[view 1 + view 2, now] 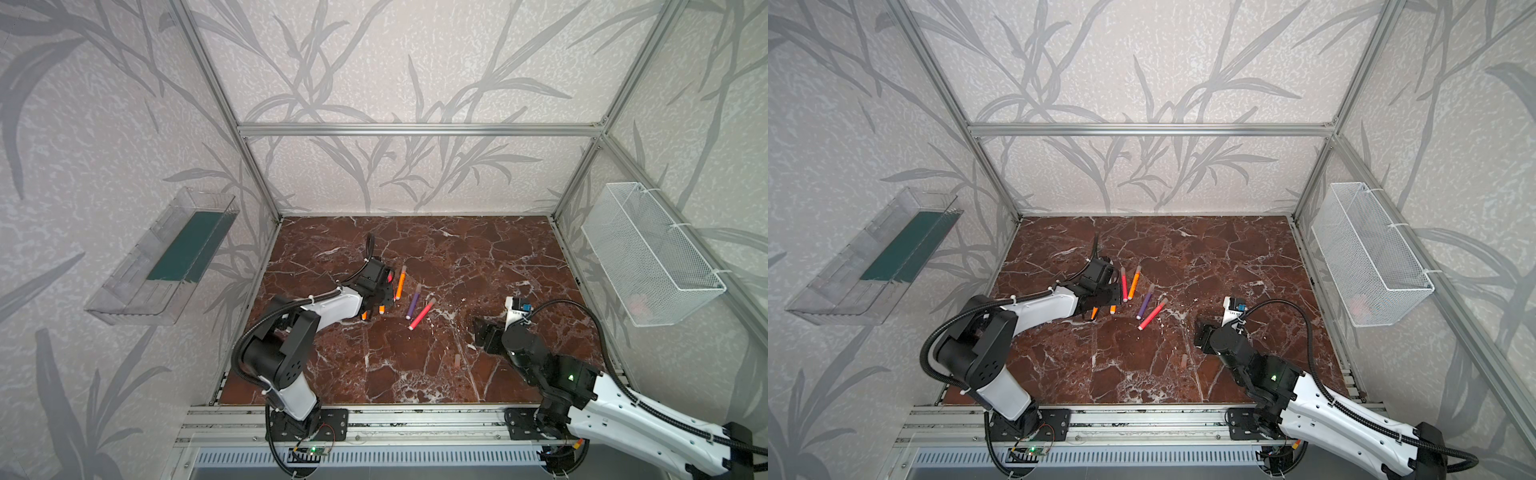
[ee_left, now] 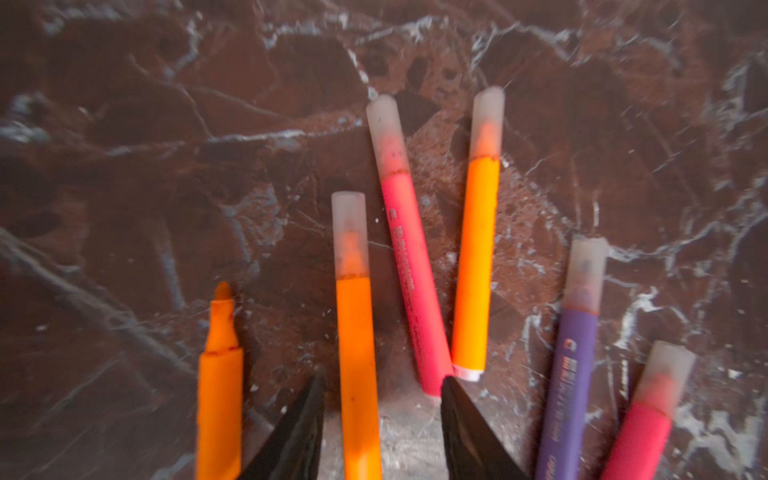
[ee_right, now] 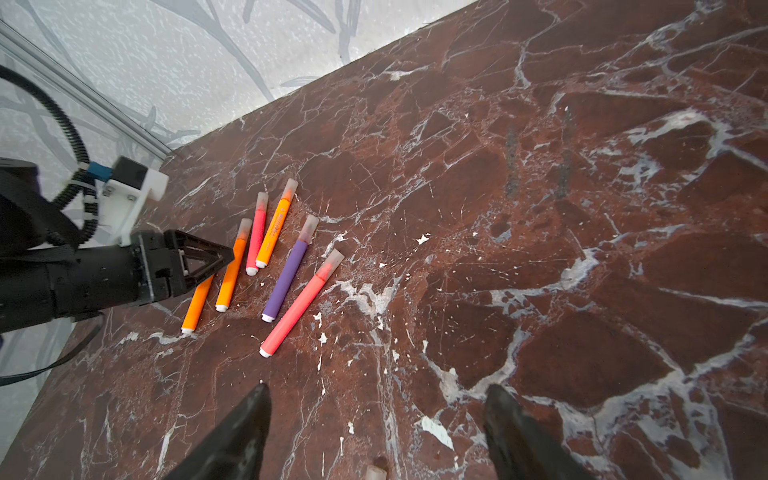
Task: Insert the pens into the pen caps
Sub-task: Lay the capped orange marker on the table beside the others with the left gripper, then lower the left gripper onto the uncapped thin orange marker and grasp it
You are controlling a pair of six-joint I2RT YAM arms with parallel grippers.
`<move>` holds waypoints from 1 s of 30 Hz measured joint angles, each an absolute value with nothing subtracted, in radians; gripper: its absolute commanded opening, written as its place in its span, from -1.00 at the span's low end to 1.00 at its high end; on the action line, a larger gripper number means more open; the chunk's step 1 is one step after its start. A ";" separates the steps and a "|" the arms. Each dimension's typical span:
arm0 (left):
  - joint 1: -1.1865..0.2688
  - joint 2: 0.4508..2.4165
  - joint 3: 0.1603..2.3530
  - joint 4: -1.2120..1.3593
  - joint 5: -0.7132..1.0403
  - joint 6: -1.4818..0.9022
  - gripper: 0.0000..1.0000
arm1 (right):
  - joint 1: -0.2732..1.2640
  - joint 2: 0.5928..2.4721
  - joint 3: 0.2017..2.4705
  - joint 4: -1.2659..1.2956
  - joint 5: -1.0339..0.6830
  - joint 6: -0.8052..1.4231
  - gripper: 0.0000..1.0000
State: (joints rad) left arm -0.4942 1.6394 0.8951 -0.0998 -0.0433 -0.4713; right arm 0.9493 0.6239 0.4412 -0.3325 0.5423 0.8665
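The left end effector [image 2: 382, 380] stands part-open, straddling a capped orange marker pen [image 2: 357, 332] without gripping it. Just beside it lies the one uncapped orange pen [image 2: 220, 374], tip toward the far edge of the counter [image 1: 457, 257]. The loose pale translucent stubby cap [image 1: 457, 361] lies well apart near the front edge, close to the wide, empty right end effector [image 3: 378, 388], with bare counter between.

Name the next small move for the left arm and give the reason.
Probably shift the left gripper sideways onto the uncapped orange pen and close. Its jaws stand open astride an already capped orange pen, the neighbour's tip is bare, and one loose cap lies by the open right gripper.
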 measured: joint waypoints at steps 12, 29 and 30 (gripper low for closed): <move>-0.493 1.311 0.661 -0.109 -0.267 -0.507 0.07 | 0.949 0.617 0.441 -0.346 0.542 0.864 0.59; -0.490 1.464 0.614 -0.080 -0.282 -0.553 0.01 | 0.949 0.591 0.439 -0.366 0.534 0.866 0.59; -0.490 1.475 0.622 -0.078 -0.282 -0.552 0.01 | 0.949 0.585 0.438 -0.368 0.534 0.867 0.59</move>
State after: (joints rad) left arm -0.4896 1.4754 0.6216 -0.0784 -0.2825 -0.5522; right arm 0.9485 0.5850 0.4377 -0.3676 0.5343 0.8665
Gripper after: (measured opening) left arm 0.505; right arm 0.795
